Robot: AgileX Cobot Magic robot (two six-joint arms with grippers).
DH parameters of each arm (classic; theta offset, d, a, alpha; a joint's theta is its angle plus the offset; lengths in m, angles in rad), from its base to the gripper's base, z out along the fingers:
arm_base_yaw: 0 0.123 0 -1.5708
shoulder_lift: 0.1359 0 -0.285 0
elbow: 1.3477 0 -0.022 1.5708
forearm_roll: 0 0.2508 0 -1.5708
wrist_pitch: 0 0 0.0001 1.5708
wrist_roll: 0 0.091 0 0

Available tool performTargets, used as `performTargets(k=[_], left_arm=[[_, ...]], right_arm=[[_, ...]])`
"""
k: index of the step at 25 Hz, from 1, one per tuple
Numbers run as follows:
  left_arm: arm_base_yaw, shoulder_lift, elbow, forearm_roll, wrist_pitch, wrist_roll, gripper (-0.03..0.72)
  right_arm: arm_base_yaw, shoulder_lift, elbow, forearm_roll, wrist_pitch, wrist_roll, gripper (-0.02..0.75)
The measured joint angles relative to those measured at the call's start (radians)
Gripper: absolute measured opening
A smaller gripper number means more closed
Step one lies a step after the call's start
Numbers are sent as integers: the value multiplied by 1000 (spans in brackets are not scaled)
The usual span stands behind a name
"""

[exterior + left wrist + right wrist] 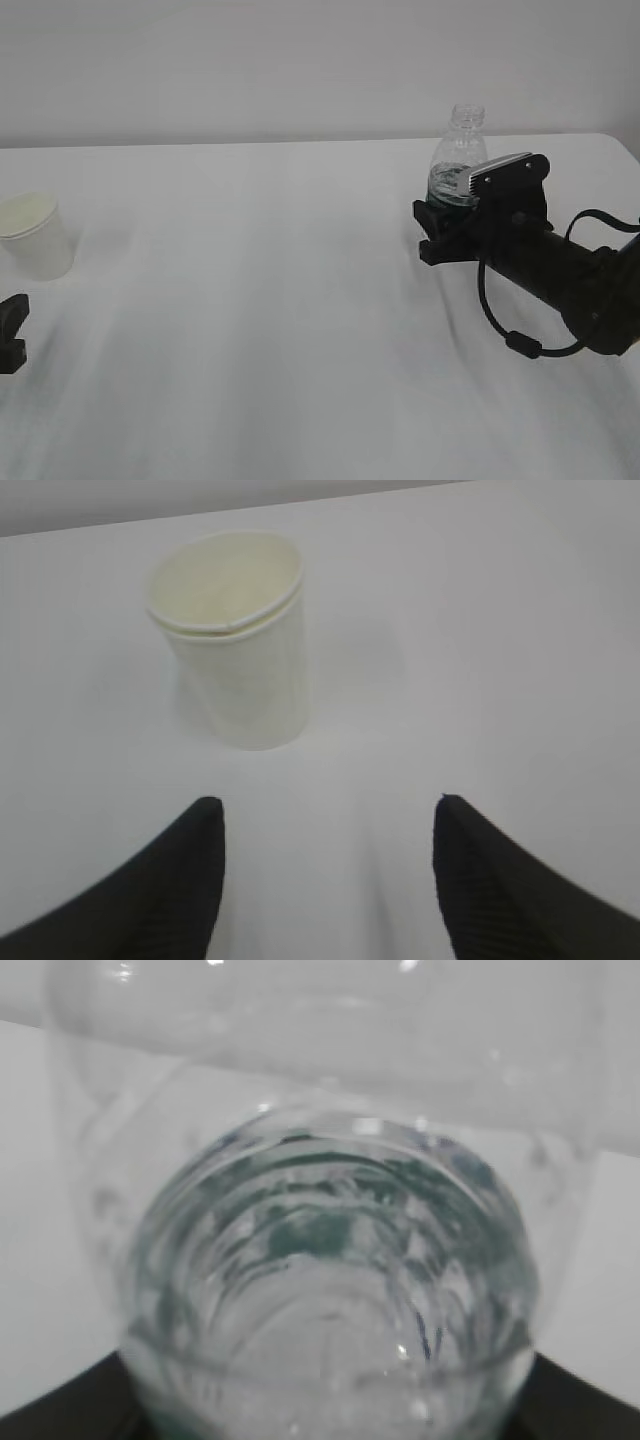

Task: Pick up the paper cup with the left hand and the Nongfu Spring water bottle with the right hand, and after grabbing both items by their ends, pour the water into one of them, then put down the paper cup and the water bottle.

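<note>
Right end effector (440, 225) low (level) at bottle (458, 160).

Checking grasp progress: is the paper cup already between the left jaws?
No, the paper cup stands ahead of the open jaws, apart from both.

The exterior view looks down at a slant across the white table (300, 300) toward the back wall, from a moderate distance, taking in the paper cup (35, 235) at far left and the Nongfu Spring water bottle (458, 160) at right. The left wrist view sits low, near the table, and faces forward over its two dark jaw tips at the same paper cup (235, 640), which stands a little way beyond them. The right wrist view is pressed right up against the bottle (330, 1260), whose clear ribbed body fills nearly the whole picture.
</note>
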Motion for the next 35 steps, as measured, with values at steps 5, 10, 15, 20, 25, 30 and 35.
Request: performTargets(k=[5, 10, 15, 20, 25, 30, 35], left_arm=[[6, 0, 0, -43, 0, 0, 470], [56, 0, 0, -44, 0, 0, 470], [111, 0, -4, -1, 0, 0, 470], [166, 12, -31, 51, 0, -4, 461], [219, 72, -43, 138, -2, -34, 450], [226, 128, -97, 204, -2, -37, 447], [227, 167, -154, 226, -2, -37, 445]], right_arm=[[0, -8, 25, -2, -2, 0, 426], [0, -8, 47, -6, -18, 0, 426], [0, -8, 49, -20, -27, 0, 426], [0, -8, 49, -36, -31, 0, 425], [0, -8, 49, -45, -39, 0, 425], [0, -8, 49, -45, -53, 0, 425], [0, -8, 49, -45, -54, 0, 425]])
